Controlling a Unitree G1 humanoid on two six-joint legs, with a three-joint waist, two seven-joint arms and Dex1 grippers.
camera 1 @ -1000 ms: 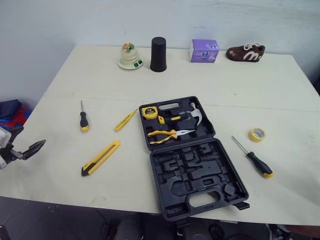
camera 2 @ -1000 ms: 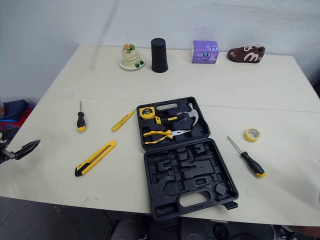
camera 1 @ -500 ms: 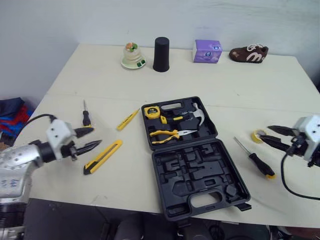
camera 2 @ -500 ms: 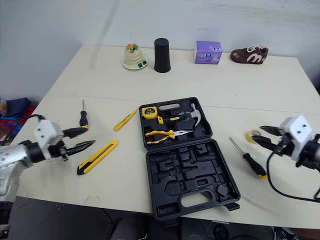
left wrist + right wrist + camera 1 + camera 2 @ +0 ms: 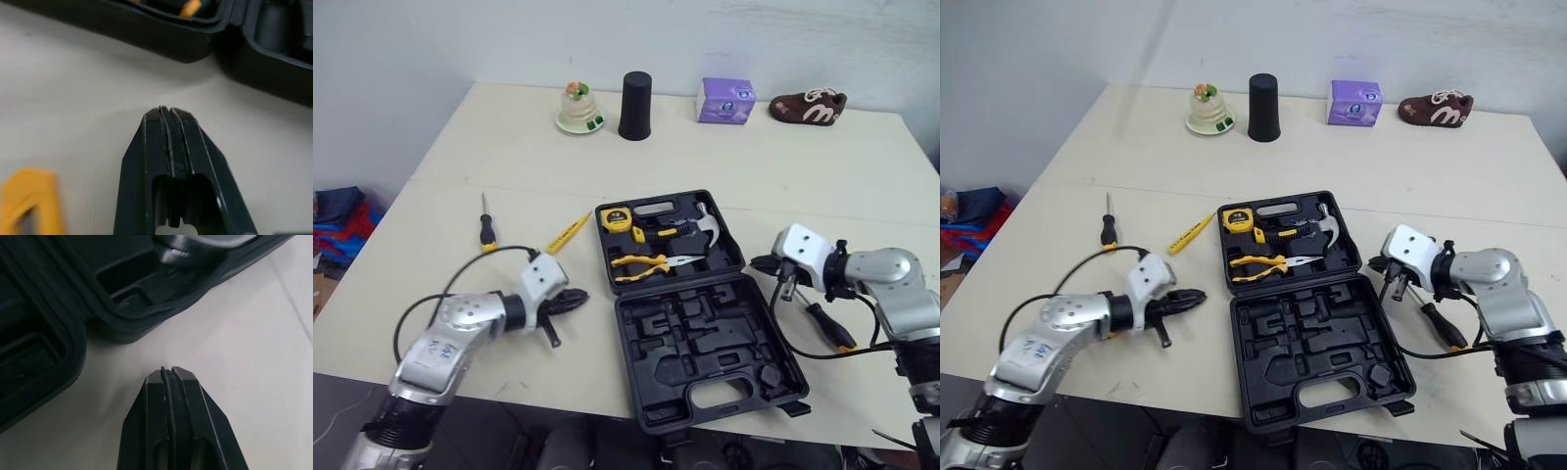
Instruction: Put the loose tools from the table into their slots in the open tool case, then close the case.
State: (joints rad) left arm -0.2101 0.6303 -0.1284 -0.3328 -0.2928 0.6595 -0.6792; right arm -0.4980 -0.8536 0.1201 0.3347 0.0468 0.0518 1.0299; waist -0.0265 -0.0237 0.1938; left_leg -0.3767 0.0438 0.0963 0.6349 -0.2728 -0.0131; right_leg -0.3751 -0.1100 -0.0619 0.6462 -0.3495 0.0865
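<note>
Cream rectangular desk [image 5: 783, 166]: smooth, matt top, laminate-like. Open black moulded-plastic tool case [image 5: 705, 357]: smooth semi-matt shell with a faint sheen on its ribs, holding a black-handled hammer [image 5: 709, 223] with bright polished metal head and yellow-gripped pliers [image 5: 644, 262] with bare grey metal nose and glossy plastic grips. Slim black-and-yellow screwdriver [image 5: 486, 233]: plastic handle, thin bare metal shaft; left pincer [image 5: 167, 109] and right pincer [image 5: 168, 370]: smooth black plastic fingers, dull with slight sheen along the edges.
</note>
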